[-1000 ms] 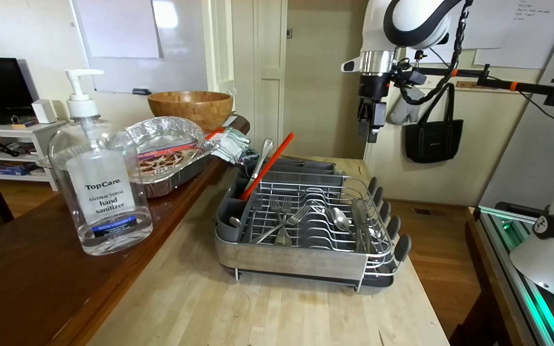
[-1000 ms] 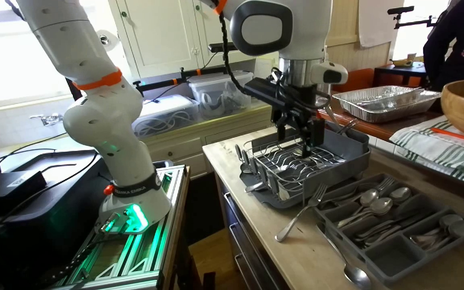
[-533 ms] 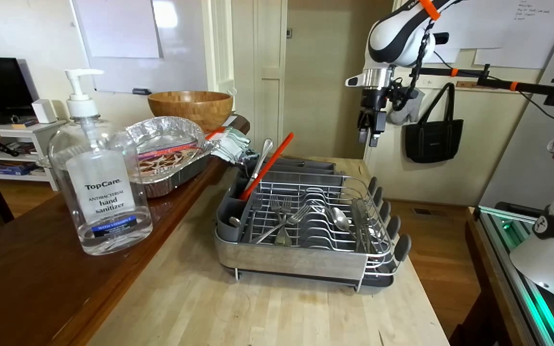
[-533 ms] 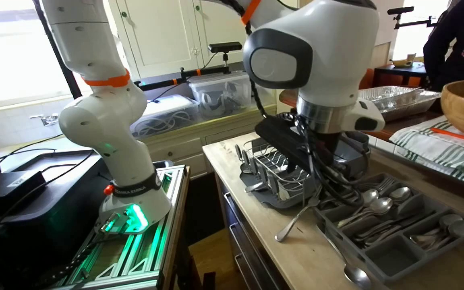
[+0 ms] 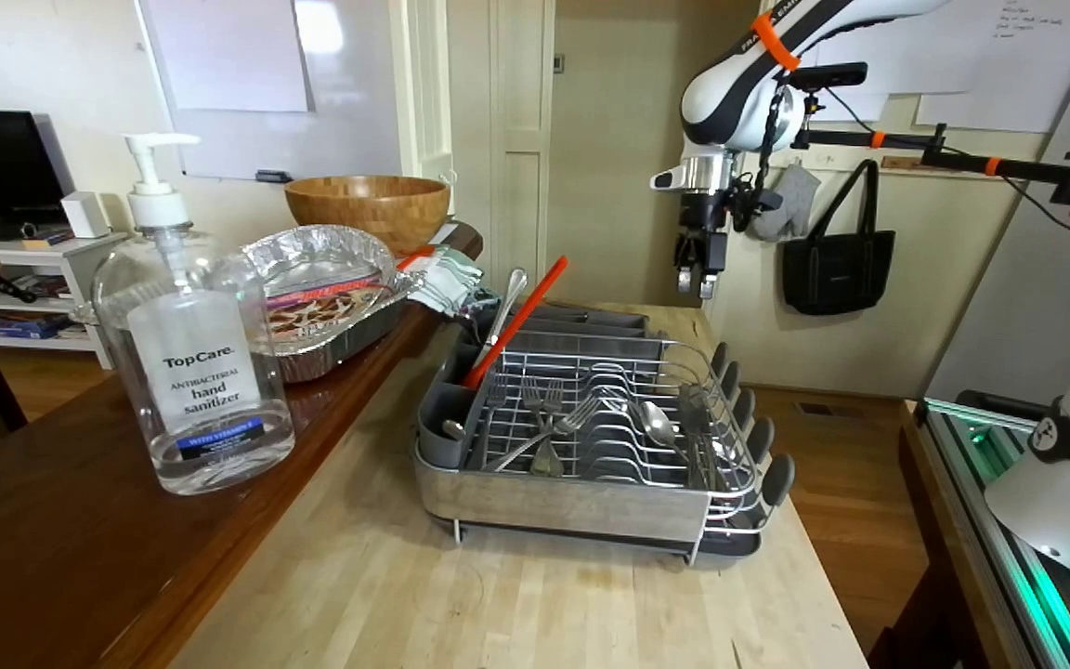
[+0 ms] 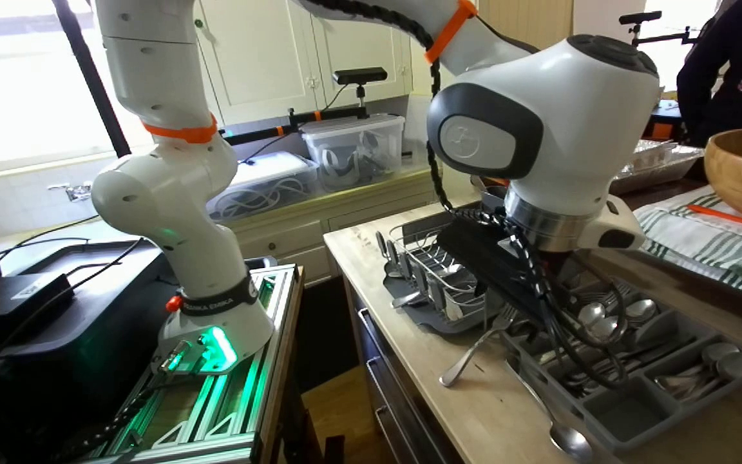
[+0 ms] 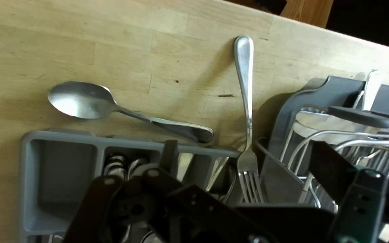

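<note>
My gripper (image 5: 696,282) is open and empty, pointing down above the counter; its fingers also show in the wrist view (image 7: 249,158). In an exterior view the arm and wrist camera hide the fingers. Below and between the fingers lies a silver fork (image 7: 245,74), its head on the corner of the grey cutlery tray (image 7: 194,148) and its handle on the wood. A silver spoon (image 7: 81,100) lies beside the tray; both also show in an exterior view as the fork (image 6: 471,357) and the spoon (image 6: 569,441). The tray holds spoons, forks and knives.
A metal dish rack (image 5: 563,502) with cutlery and a red utensil (image 5: 516,321) stands beside the tray. On the raised ledge are hand sanitizer (image 5: 210,372), foil pans (image 5: 331,279), a wooden bowl (image 5: 368,209) and a striped towel (image 6: 699,245). A person (image 6: 725,77) stands behind.
My arm has moved from over the dish rack to over the fork and cutlery tray, with the gripper lower now. The cutlery, rack and tray have not moved.
</note>
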`<state>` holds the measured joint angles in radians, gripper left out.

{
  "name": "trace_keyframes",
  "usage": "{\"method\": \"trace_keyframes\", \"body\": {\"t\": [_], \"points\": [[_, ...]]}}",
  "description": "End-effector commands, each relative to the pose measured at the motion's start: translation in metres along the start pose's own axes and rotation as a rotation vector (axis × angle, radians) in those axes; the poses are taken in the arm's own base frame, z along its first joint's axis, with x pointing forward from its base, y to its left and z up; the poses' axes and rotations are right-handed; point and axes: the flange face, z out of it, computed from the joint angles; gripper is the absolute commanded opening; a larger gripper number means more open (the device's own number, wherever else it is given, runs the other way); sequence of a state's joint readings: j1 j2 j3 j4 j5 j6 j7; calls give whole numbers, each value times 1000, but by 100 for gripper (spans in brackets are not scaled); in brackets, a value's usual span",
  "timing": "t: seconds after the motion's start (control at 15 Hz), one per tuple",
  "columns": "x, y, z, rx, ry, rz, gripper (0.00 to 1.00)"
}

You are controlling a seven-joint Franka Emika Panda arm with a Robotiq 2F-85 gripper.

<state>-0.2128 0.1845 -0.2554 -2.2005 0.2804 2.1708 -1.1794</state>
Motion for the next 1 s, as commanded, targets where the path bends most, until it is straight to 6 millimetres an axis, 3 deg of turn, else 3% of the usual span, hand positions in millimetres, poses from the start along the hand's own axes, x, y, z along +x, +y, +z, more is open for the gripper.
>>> {"method": "trace_keyframes", "body": {"t": [0.0, 0.27, 0.6, 0.93], "points": [[-9, -26, 0, -1, 48, -29, 100], [-26, -48, 25, 72, 47, -99, 100], [-46, -43, 59, 175, 123, -84, 100], [-46, -36, 84, 226, 173, -90, 100]]}}
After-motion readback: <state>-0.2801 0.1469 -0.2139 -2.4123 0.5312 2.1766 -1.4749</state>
